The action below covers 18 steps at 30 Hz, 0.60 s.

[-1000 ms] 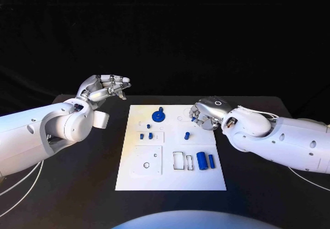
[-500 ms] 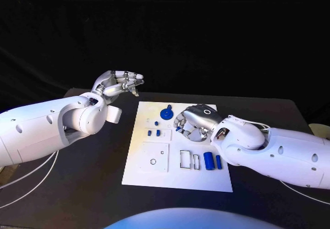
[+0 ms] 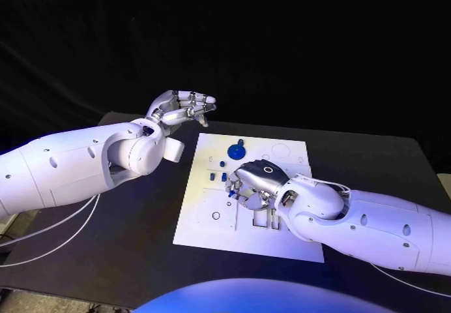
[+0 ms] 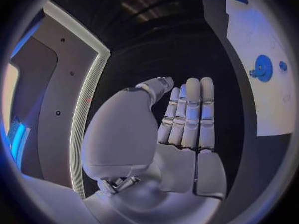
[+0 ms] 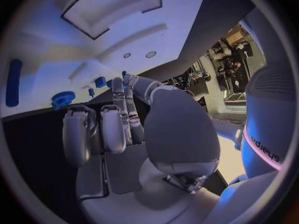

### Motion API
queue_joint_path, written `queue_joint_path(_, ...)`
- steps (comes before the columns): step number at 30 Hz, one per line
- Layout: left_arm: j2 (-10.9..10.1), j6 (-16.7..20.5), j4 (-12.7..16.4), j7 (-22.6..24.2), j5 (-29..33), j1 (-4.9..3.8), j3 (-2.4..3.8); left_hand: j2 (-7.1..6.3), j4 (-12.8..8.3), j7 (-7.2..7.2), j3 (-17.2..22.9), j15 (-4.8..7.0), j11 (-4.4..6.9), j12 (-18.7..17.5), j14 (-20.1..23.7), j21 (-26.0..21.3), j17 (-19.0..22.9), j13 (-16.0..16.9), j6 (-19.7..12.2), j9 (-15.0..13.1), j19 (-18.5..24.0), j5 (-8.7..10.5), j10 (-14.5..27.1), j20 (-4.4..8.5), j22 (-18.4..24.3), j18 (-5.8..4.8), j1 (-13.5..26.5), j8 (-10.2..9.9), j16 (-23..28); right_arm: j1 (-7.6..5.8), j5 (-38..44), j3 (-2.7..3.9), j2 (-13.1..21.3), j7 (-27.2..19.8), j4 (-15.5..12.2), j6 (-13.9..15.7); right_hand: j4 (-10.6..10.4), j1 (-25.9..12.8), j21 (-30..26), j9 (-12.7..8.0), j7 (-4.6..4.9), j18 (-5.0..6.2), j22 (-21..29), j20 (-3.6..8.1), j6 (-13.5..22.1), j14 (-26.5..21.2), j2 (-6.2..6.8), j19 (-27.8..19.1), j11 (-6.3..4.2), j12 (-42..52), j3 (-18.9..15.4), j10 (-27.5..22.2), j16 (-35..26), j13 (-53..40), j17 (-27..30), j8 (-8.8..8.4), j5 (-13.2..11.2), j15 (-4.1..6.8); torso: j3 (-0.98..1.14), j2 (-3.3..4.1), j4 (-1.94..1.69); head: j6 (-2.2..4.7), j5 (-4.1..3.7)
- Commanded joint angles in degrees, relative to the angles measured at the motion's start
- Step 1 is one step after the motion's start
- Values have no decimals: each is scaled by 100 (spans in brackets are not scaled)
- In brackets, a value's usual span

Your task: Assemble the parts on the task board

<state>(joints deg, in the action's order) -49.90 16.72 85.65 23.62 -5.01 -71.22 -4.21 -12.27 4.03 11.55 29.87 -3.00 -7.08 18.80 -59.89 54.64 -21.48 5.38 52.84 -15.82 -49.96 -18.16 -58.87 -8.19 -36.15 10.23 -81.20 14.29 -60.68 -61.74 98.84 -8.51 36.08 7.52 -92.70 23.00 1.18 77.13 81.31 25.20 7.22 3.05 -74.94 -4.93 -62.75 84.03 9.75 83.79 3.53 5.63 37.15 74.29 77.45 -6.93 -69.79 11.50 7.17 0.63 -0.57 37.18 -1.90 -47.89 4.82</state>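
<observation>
Black desk [image 3: 113,215], white task board [image 3: 212,225] lying lengthwise away from the robot, right hand [image 3: 255,181] low over its middle, grip unclear, left hand [image 3: 183,106] raised beyond it, fingers straight, empty, blue round part [image 3: 237,152] near far edge

Your head camera looks steeply down on the flat white rectangular task board [image 3: 212,225] from the table's near edge. Each wrist camera sits close behind its own palm. All three views share the board's far end with the round blue gear-like part [image 3: 236,152] [image 4: 262,68] [image 5: 62,98].
</observation>
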Motion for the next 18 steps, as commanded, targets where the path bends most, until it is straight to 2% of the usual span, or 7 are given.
queue_joint_path(1, 20, -94, 13, 0, 40, -8, 4, 14, 8, -12, -32, 5, -35, 22, 15, -21, 8, -5, -39, 4, -32, 8, 13, -11, 5, 33, -21, 26, -19, 41, 33, -5, -51, -22, 57, -244, -20, -63, -2, 1, 6, -76, -917, 5, -38, 255, 9, 102, -36, -29, -29, 18, 21, -5, 2, 15, -29, 56, 8, 2, 7, -29, 33)
queue_joint_path(18, 29, -117, 5, -41, 39, -8, 5, 16, 11, -11, -34, 3, -36, 24, 17, -24, 9, -5, -41, 4, -33, 8, 15, -12, 7, 33, -18, 27, -18, 129, 77, -19, -133, 6, 167, -411, -29, -87, -18, 8, 8, -72, -908, 4, -25, 252, 5, 92, -33, -38, -40, 12, 16, -10, 17, 14, -44, 53, 9, 2, 3, -107, 64)
